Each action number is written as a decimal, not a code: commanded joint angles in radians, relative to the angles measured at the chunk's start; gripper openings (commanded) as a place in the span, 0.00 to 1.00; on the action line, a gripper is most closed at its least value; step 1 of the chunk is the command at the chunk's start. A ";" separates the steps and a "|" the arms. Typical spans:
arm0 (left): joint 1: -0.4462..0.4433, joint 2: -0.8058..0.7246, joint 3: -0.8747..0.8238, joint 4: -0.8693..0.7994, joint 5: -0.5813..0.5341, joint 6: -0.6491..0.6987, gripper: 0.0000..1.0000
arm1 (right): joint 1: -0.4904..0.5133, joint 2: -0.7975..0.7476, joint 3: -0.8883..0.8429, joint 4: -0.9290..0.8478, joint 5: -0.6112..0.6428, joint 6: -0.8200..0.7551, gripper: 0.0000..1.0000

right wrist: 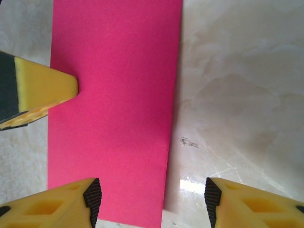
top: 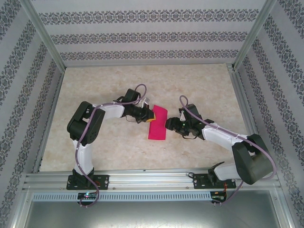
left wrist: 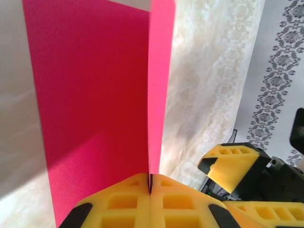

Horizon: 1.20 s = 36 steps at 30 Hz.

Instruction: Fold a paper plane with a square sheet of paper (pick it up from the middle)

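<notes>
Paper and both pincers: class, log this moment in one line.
paper: narrow rectangle between pincers | left pincer: shut on paper's edge | right pincer: open over paper, holding nothing

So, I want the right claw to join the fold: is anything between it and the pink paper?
Nothing visible does. The right claw is open right at the edge of the paper, with no object between them. The left claw, shut on the paper, is not in its way.

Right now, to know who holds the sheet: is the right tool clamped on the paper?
No, the right tool stands open, its jaws wide apart and not pinching the paper.
</notes>
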State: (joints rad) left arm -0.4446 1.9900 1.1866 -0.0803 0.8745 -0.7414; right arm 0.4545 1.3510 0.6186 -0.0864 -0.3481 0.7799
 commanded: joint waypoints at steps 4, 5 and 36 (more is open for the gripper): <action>0.007 -0.157 0.134 -0.408 -0.117 0.253 0.00 | 0.009 -0.138 -0.021 -0.049 0.125 0.001 0.75; 0.007 -0.176 0.161 -0.469 -0.146 0.279 0.00 | 0.009 -0.172 -0.030 -0.058 0.152 0.002 0.80; -0.046 -0.102 0.143 -0.492 -0.304 0.231 0.23 | 0.388 -0.178 0.079 -0.099 0.415 -0.247 0.83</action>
State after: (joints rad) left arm -0.4835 1.9057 1.3407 -0.5884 0.6010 -0.4976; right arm 0.7475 1.1004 0.6044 -0.1135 -0.0639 0.6537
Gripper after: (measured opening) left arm 0.222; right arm 0.838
